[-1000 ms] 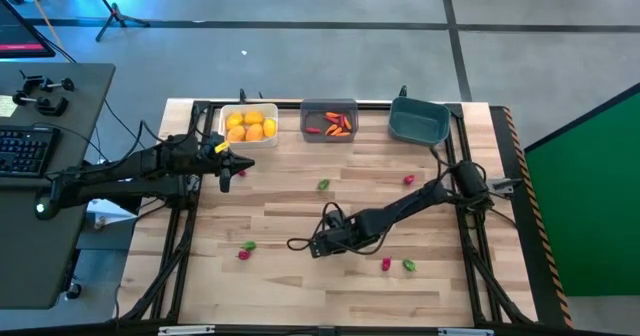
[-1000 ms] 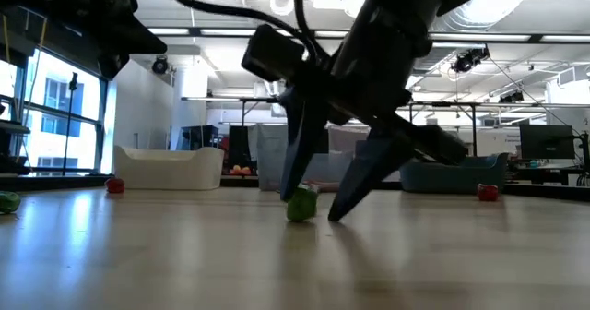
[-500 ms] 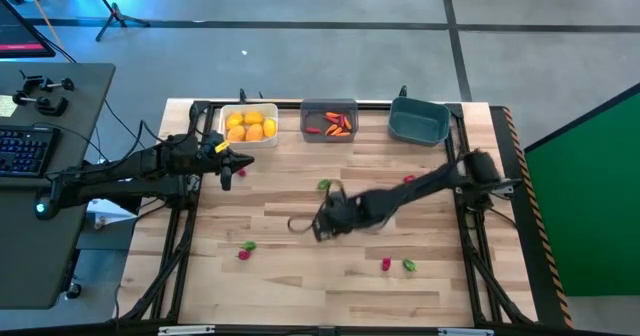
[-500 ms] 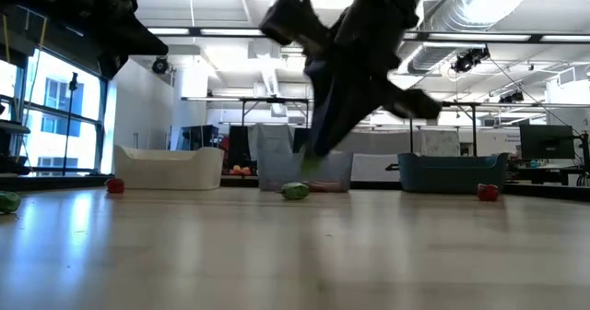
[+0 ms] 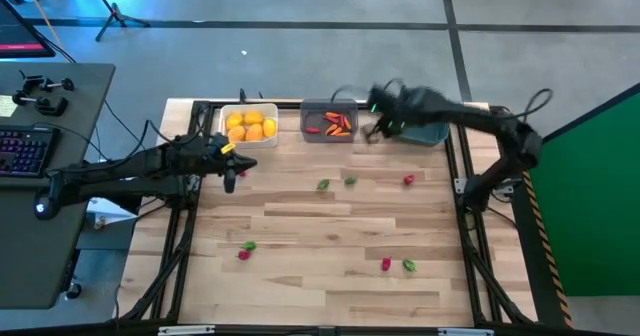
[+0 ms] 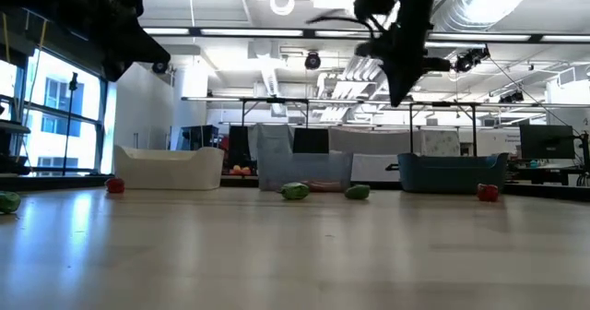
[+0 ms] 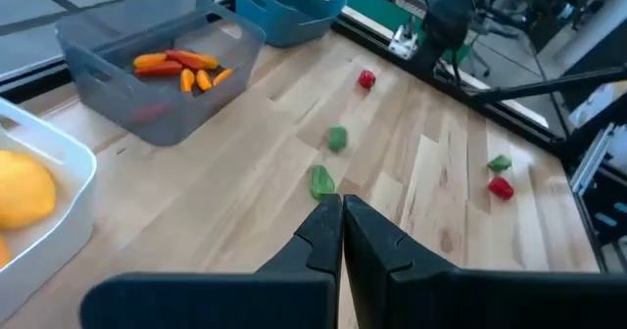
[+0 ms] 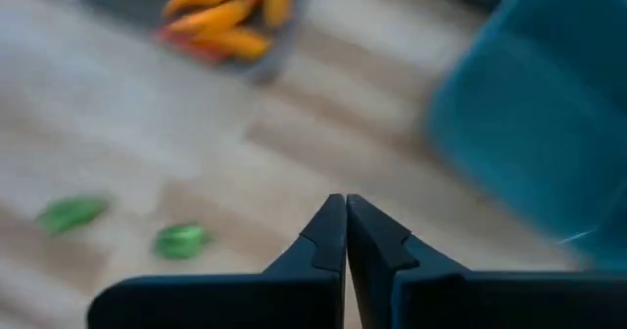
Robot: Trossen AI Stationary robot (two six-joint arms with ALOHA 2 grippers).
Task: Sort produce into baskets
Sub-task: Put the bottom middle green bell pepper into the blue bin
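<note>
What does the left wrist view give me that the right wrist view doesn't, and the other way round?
Only the left wrist view: the white bin with a yellow fruit, two red bits, a third green bit, and the left claw, shut and empty.

Only the right wrist view: the right claw, shut and empty.

Both: the grey bin of orange pieces, the teal bin, and two green bits on the table.

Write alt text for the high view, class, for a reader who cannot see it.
Seen from above, the right gripper, shut and empty, hangs between the grey bin of carrot shapes and the teal bin. The left gripper, shut, waits beside the white bin of yellow fruits. Small red and green pieces lie scattered on the wooden table.
</note>
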